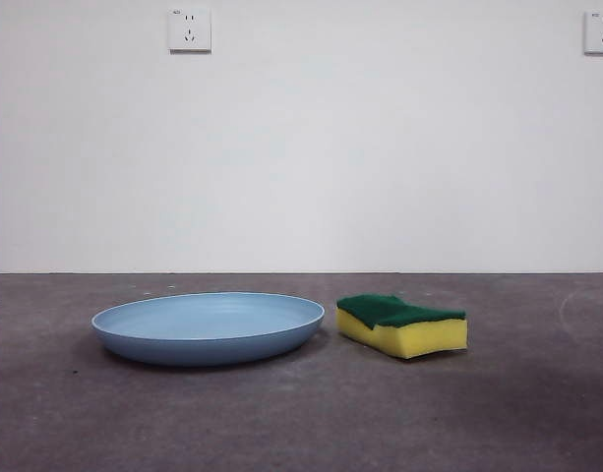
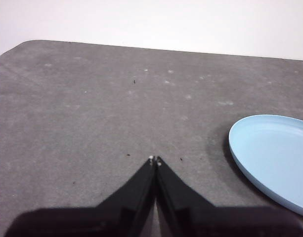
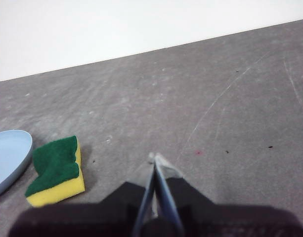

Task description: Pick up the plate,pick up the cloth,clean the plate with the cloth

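- Both of my grippers wait off the table's working middle, neither touching anything; my left gripper [image 2: 155,160] has its jaws pressed tip to tip, clenched on nothing; my right gripper [image 3: 155,159] is likewise closed and bare.
- Seen from the front, the light-blue plate [image 1: 209,327] sits flat on the grey table [image 1: 301,423], left of centre; the sponge [image 1: 401,325] that serves as the cloth lies just to its right, near but apart, green scouring face up, yellow foam below.
- My left wrist view shows the plate's rim [image 2: 231,148] close off to one side of my closed tips, so I judge my left arm the nearer one for the plate; no sponge shows there.
- My right wrist view shows the sponge [image 3: 56,171] nearer my right jaws, with only an edge of the plate [image 3: 10,155] beyond it; so the sponge falls to my right arm.
- The sponge's long axis runs roughly left to right in the front view, slightly angled; I judge I should open, then close across its shorter width; nothing is lifted yet.
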You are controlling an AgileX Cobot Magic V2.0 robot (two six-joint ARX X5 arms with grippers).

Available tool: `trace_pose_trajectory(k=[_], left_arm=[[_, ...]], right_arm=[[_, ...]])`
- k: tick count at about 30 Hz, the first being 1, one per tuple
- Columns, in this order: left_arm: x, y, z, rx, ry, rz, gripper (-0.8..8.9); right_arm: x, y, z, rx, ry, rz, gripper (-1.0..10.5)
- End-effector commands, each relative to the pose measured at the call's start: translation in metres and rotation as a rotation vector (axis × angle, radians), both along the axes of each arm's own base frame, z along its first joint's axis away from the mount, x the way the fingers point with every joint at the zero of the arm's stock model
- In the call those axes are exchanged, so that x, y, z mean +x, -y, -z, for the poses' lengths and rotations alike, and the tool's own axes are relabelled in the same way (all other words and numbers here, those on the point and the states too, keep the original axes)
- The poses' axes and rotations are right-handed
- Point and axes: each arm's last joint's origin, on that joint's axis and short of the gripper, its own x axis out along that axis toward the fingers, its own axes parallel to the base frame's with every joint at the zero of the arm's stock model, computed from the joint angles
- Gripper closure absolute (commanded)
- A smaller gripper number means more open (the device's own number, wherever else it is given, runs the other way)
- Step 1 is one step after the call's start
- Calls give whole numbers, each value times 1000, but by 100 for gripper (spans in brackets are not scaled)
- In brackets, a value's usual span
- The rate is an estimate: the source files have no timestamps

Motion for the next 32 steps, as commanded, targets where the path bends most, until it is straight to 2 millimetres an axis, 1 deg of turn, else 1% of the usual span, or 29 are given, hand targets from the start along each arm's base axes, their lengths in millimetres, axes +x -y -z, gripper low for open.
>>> trace_pose_trajectory(k=[1,4,7,9,13,15,18,21,25,28,32], left_arm=[[1,0,1,-5,22,-1,816],[1,0,-3,-32,61,1,816],[2,0,-8,-87,105,2,817],[1,1,-14,-136,134,40,819],[-4,3,-33,-190,148,87,819],[-7,3,-44,-202,133,91,819],[-11,3,-63,-202,99,89,819],[-10,3,-82,-193,64,86,819],[1,3,-106,-196,11,90,819],[14,6,-121,-210,-42,166,819],[34,10,-136,-205,-151,306,819]], right_arm=[[0,0,4,11,-19,6,946],[1,0,3,36,-8,9,946],[1,0,0,96,0,10,946],[0,0,-5,132,9,15,949],[-3,0,-24,203,42,20,956],[-4,0,-36,218,57,19,956],[-4,0,-60,218,66,18,956],[-1,0,-83,217,45,18,955],[12,-3,-118,204,0,-77,955],[27,-6,-138,194,-61,-197,954],[51,-11,-158,193,-195,-378,948]])
